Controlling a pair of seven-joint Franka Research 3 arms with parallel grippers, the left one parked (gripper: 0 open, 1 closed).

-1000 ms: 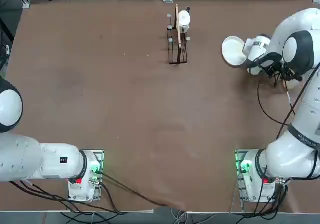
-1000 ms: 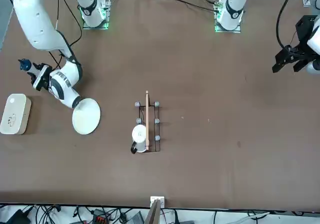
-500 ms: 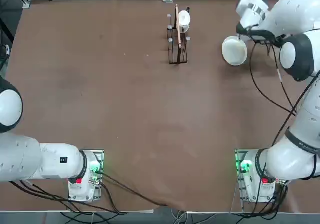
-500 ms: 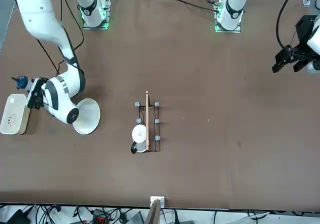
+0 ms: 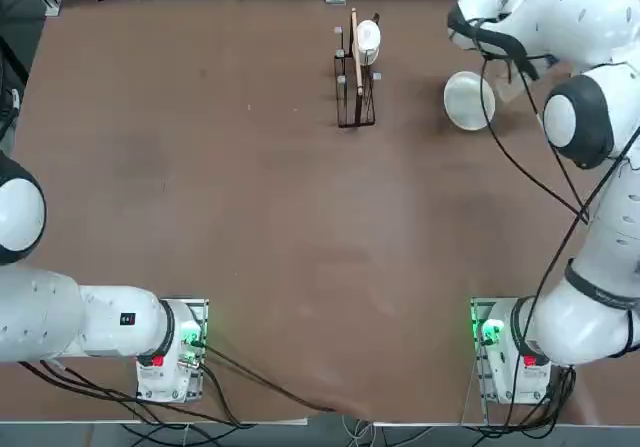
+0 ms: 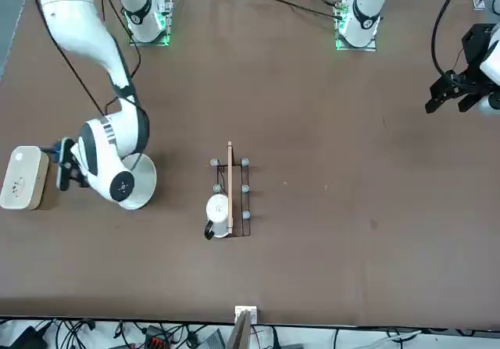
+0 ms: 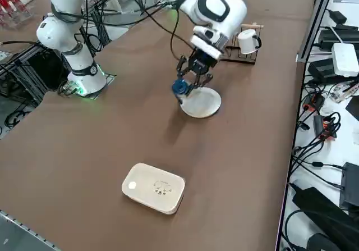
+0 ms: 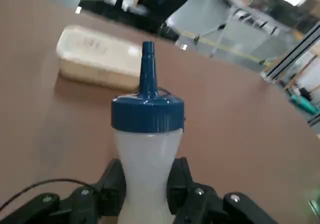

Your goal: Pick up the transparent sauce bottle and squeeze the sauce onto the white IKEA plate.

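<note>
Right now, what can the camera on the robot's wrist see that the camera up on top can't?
Only the wrist view shows the transparent sauce bottle with its blue cap, clamped between the right gripper jaws. Only the top view shows the white IKEA plate and the rack holding a white mug; there the arm hides the bottle. Both show the brown table.

White rounded container (image 7: 153,187); wire rack (image 5: 354,77) with white mug (image 5: 368,36).
</note>
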